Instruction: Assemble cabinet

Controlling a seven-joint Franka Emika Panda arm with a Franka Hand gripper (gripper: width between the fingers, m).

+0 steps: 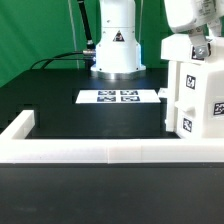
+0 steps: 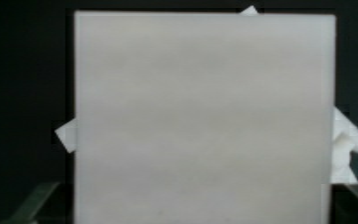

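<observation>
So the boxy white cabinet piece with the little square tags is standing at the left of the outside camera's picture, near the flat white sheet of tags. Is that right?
Not quite. The boxy matte white cabinet with square black-and-white tags stands at the exterior view's right, not its left. It is indeed near the flat white marker board lying on the black table.

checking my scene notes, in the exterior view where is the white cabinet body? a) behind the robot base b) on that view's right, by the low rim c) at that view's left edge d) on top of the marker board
b: the cabinet stands at the exterior view's right edge, just behind the low white rim, with the marker board lying flat to its left.
</observation>
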